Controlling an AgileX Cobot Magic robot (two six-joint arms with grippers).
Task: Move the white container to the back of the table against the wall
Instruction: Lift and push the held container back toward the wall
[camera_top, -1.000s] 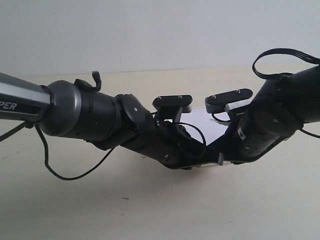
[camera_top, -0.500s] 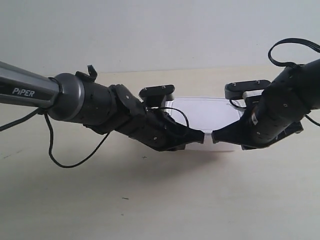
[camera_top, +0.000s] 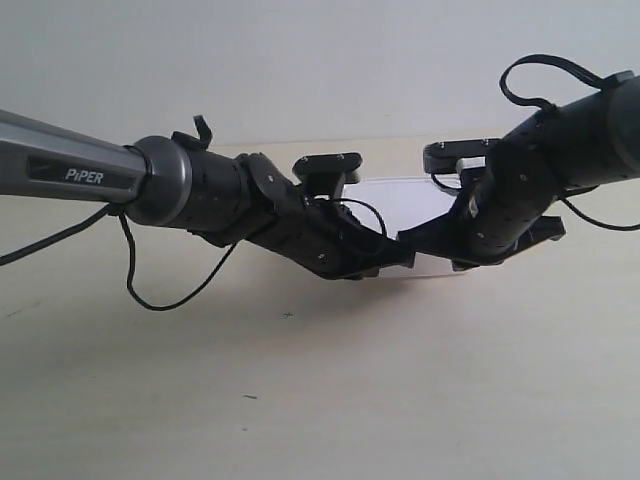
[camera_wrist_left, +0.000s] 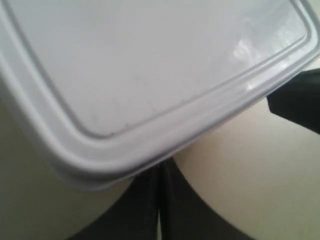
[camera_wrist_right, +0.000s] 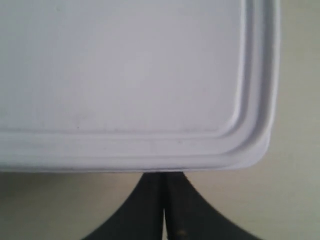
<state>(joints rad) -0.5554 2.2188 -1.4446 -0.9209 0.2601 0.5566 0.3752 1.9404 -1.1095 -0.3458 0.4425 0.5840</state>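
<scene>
White container (camera_top: 400, 200): lies flat on the bench (camera_top: 300, 400) with its lid on, just behind both end effector tips. A strip of bench shows between it and the wall (camera_top: 300, 60).
Left end effector (camera_wrist_left: 161, 170): fingers together with nothing between them. The tips touch the container's edge near a rounded corner.
Right end effector (camera_wrist_right: 164, 177): fingers together, nothing held. The tips sit against the container's edge near a corner.
Arms: the arm at the exterior view's left (camera_top: 200, 195) and the arm at the exterior view's right (camera_top: 530, 180) converge low over the bench.
</scene>
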